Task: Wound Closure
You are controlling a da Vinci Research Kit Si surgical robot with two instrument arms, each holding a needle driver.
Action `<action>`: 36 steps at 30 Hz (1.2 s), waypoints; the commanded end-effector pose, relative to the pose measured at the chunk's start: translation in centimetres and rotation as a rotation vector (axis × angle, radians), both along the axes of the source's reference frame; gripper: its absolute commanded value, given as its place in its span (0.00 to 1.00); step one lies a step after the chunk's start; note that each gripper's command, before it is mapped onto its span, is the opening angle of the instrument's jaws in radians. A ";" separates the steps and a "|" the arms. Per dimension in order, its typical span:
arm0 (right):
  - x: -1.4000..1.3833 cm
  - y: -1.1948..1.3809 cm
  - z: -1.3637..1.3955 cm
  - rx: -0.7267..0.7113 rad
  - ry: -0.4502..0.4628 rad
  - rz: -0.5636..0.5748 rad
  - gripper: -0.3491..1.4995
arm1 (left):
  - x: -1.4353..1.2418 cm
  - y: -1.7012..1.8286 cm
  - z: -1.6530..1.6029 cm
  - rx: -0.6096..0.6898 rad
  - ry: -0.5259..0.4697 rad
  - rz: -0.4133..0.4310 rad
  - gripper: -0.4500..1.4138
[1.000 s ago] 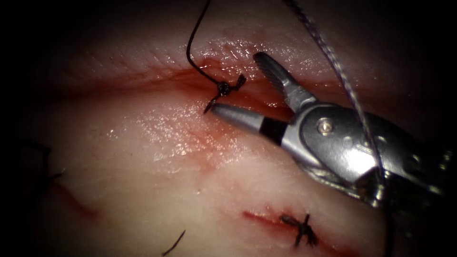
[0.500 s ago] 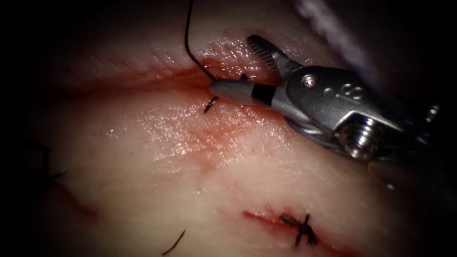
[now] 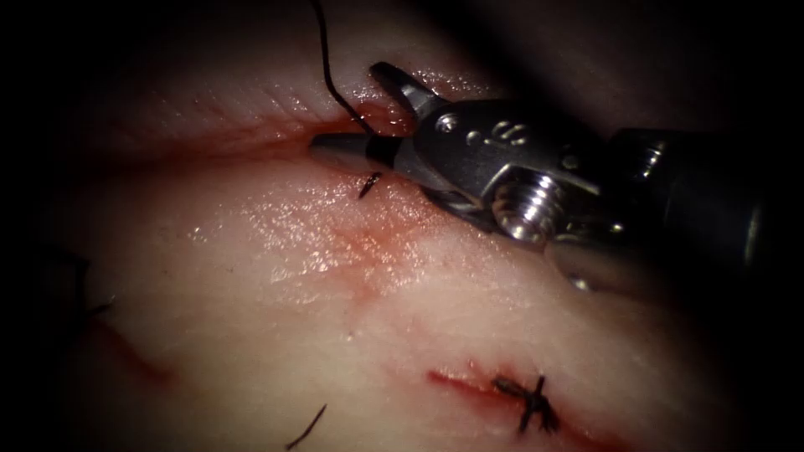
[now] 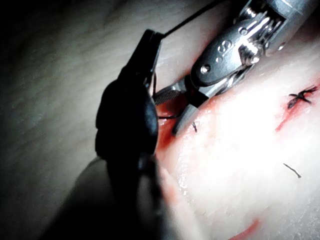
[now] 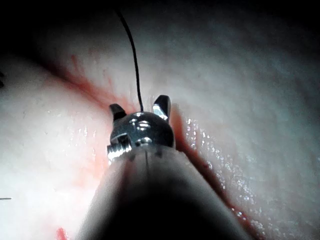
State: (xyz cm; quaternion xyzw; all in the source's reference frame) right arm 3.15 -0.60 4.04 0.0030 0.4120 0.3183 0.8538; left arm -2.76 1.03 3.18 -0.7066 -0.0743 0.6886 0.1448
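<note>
The tissue (image 3: 285, 285) carries a cut (image 3: 251, 144) with red fluid along it. A dark thread (image 3: 325, 67) rises from a stitch in the cut, and a short tail (image 3: 367, 186) pokes out below it. My right tool (image 3: 345, 105) comes in from the right with its jaws open on either side of that thread, low at the stitch, and holds nothing. It appears likewise in the right wrist view (image 5: 139, 105), thread (image 5: 134, 60) between the jaws. In the left wrist view the left tool (image 4: 150, 45) is a dark shape, shut on the taut thread (image 4: 190, 19).
A tied stitch with cut ends (image 3: 529, 403) sits on a second short red cut at the lower right. A loose snip of thread (image 3: 306, 428) lies near the bottom edge. Dark suture ends (image 3: 84, 289) show faintly at the far left.
The right tool has moved up and to the left, jaws still open, so that they now stand around the thread at the stitch and cover the knot. The thread has straightened.
</note>
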 end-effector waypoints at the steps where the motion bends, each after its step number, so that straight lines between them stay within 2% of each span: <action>1: 0.12 0.04 0.05 -0.016 0.000 -0.009 0.94 | -0.06 0.04 0.05 0.000 -0.002 0.001 0.00; 17: 0.28 0.11 0.24 -0.096 -0.003 -0.060 0.93 | -0.20 -0.05 -0.29 -0.012 -0.043 0.016 0.00; 28: 0.40 0.17 0.25 -0.114 0.012 -0.072 0.91 | -0.23 -0.05 -0.28 -0.014 -0.050 0.017 0.00; 31: 0.41 0.17 0.25 -0.113 0.012 -0.073 0.87 | -0.25 -0.06 -0.28 -0.014 -0.051 0.017 0.00; 32: 0.41 0.16 0.25 -0.118 0.011 -0.076 0.84 | -0.25 -0.06 -0.29 -0.014 -0.051 0.017 0.00; 33: 0.40 0.16 0.25 -0.137 0.006 -0.092 0.75 | -0.25 -0.06 -0.29 -0.014 -0.052 0.017 0.00; 36: 0.36 0.13 0.24 -0.132 0.004 -0.112 0.00 | -0.26 -0.07 -0.31 -0.015 -0.054 0.019 0.00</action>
